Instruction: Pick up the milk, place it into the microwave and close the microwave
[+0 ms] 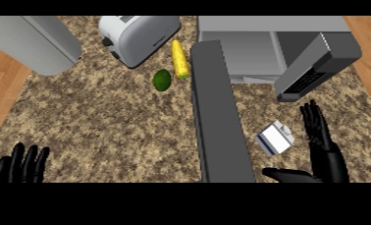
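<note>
Worktop: speckled brown granite worktop (109, 121), wood at both side edges.
Microwave: grey microwave (253, 47) at the far right, its door (217, 121) swung open.
Milk: small white-and-blue milk carton (275, 138), lying between door and right hand.
Right hand: black right hand (319, 145), fingers straight, released, just beside the carton.
Left hand: black left hand (22, 165), fingers up, released, resting at the lower-left edge.

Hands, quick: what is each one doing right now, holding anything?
Left hand: open, fingers up, resting at the lower left edge, holding nothing.
Right hand: open, fingers straight, thumb spread, just right of the milk, not gripping it.
</note>
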Motion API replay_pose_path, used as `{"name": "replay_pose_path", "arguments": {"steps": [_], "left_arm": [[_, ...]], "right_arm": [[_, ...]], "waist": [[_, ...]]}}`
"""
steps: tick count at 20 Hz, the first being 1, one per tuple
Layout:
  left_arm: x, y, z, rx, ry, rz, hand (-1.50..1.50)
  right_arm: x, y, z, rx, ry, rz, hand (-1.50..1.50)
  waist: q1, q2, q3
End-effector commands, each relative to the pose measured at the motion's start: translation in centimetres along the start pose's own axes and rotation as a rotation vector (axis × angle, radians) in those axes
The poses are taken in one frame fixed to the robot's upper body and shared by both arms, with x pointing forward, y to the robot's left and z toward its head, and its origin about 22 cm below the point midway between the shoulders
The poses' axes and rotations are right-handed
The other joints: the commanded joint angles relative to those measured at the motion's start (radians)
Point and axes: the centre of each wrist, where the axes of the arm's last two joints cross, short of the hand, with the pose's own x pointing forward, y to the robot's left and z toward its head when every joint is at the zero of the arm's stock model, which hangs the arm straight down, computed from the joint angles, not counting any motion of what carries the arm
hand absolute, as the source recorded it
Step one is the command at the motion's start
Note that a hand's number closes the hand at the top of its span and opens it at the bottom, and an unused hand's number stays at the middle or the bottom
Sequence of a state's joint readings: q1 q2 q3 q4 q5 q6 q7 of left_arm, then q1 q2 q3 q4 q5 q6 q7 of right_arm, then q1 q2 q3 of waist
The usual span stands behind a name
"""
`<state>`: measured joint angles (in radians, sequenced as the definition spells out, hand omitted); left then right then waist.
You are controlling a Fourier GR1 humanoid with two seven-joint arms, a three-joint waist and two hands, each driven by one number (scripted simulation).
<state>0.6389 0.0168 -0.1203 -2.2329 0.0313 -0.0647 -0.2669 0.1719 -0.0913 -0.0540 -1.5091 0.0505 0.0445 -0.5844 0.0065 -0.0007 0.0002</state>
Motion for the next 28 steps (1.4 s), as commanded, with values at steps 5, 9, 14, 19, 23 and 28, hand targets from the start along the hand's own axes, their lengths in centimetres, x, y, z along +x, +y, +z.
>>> {"name": "replay_pose_path", "arguments": {"steps": [5,9,14,19,23,28], "left_arm": [[0.5,0.8,-0.1,0.007,-0.025,-0.005,-1.50],[-0.2,-0.9,0.7,0.002,-0.005,-0.008,-1.50],[-1.7,-0.2,1.6,0.014,0.005,0.018,-1.50],[-0.5,0.1,1.2,0.006,0.015,0.015,-1.50],[-0.9,0.2,0.5,0.016,0.001,0.003,-1.50],[-0.6,-0.1,0.9,0.000,0.006,0.009,-1.50]], "right_arm": [[-2.4,-1.4,0.2,0.047,0.024,0.023,-1.50],[-5.1,-1.3,1.1,0.071,0.078,0.003,-1.50],[-7.0,-1.5,2.0,0.063,0.104,0.048,-1.50],[-9.0,-2.9,0.4,0.044,0.128,0.084,-1.50],[-10.8,-1.7,1.3,0.092,0.148,0.023,-1.50],[-11.6,-3.4,1.4,0.137,0.172,0.003,-1.50]], "waist": [[-0.001,0.000,0.000],[0.001,0.000,0.000],[0.002,0.000,0.000],[0.003,0.001,0.000],[0.005,0.002,0.001],[0.005,0.002,0.001]]}}
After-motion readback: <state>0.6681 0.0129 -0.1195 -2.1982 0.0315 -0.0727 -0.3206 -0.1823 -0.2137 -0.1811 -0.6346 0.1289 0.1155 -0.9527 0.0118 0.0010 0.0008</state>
